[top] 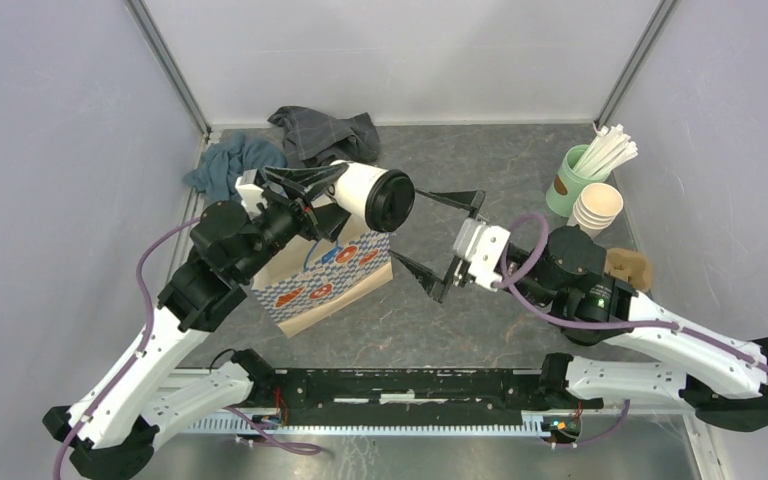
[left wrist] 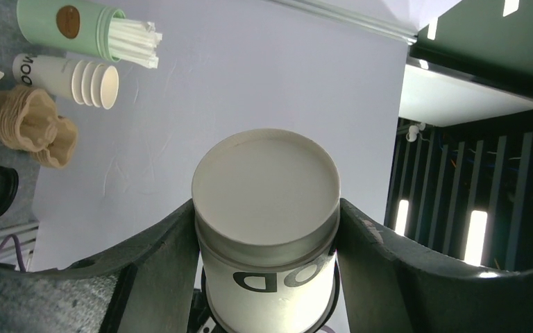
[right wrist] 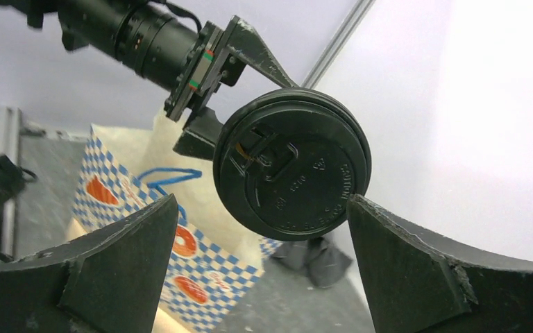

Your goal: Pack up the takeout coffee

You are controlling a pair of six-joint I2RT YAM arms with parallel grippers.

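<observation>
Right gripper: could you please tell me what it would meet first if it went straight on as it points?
Probably the black lid of the takeout coffee, which the left gripper holds on its side facing the open right gripper; depth is unclear.

The coffee [top: 362,188] is a small white paper cup, black lid [top: 392,201] on, tipped on its side in mid-air left of centre, lid facing right, pinched in the left gripper [top: 345,200].
</observation>
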